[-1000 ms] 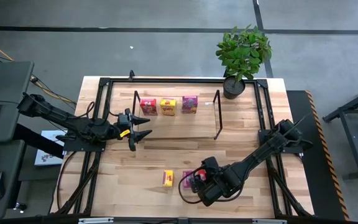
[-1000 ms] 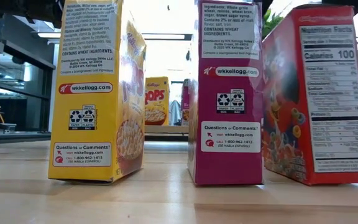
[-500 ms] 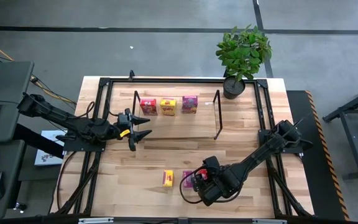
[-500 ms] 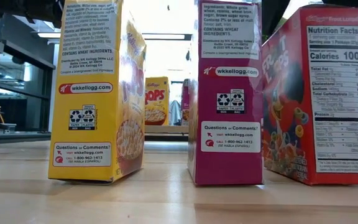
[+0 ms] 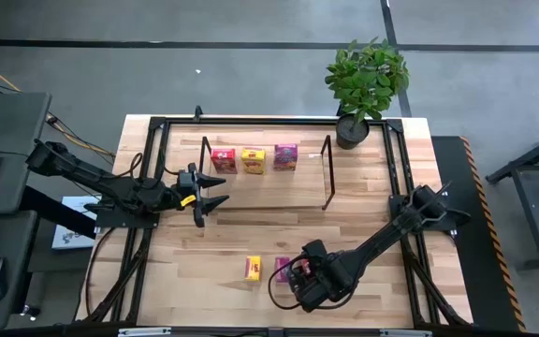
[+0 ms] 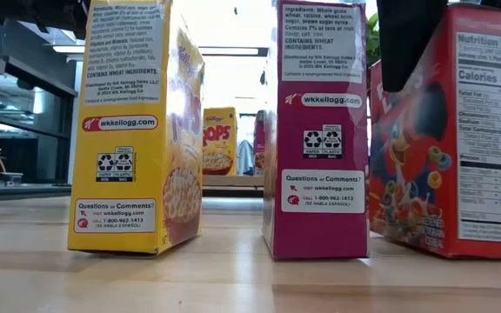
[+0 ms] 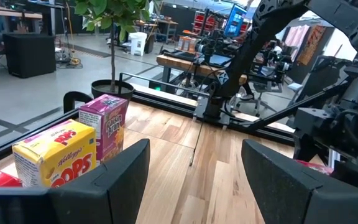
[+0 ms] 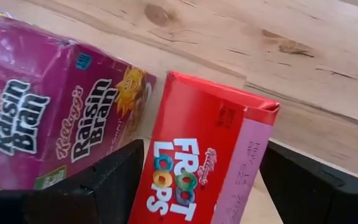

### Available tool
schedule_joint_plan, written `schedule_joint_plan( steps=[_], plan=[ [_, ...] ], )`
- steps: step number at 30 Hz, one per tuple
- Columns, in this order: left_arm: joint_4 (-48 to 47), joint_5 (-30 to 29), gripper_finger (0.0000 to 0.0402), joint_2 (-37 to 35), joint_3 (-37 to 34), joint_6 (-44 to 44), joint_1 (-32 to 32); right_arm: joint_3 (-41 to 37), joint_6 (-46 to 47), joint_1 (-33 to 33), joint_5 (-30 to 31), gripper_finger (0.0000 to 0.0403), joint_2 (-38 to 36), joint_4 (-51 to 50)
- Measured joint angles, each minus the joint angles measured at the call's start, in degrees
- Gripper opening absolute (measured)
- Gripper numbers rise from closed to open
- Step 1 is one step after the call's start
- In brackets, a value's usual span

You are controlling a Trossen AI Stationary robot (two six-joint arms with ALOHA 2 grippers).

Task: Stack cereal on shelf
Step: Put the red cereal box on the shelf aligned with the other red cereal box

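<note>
Stacking half done | three small cardboard cereal boxes [image 5: 254, 160] stand on light wooden wire-framed shelf [image 5: 307, 178] | yellow [image 5: 253, 269], magenta [image 5: 282, 266], red box [image 8: 197, 165] left on worktop [image 5: 223, 248] | right gripper [image 5: 298, 277] jaws spread astride red box, not clenched | left gripper [image 5: 215, 193] released beside shelf

Glossy printed cardboard cereal boxes [image 6: 137, 130] on smooth varnished wooden table [image 6: 233, 278]

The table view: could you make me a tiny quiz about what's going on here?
1. How many boxes stand on the shelf?
2. True or false: the right claw straddles the red box.
3. Which claw waits beside the shelf: A left, B right?

Key: 1. Three: red, yellow, magenta. 2. True, jaws open either side. 3. A, the left claw.
</note>
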Motion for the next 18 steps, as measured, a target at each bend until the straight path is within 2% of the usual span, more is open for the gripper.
schedule_joint_plan(
  steps=[11, 18],
  plan=[
    [0.00, 0.00, 0.0243, 0.01, 0.00, -0.01, -0.01, 0.00, -0.94, -0.02, 1.41, 0.0296, 0.01, -1.67],
    [0.00, 0.00, 0.0243, 0.00, 0.00, -0.01, 0.01, 0.00, -2.40, -0.02, 0.33, 0.0234, 0.01, -1.88]
  ],
)
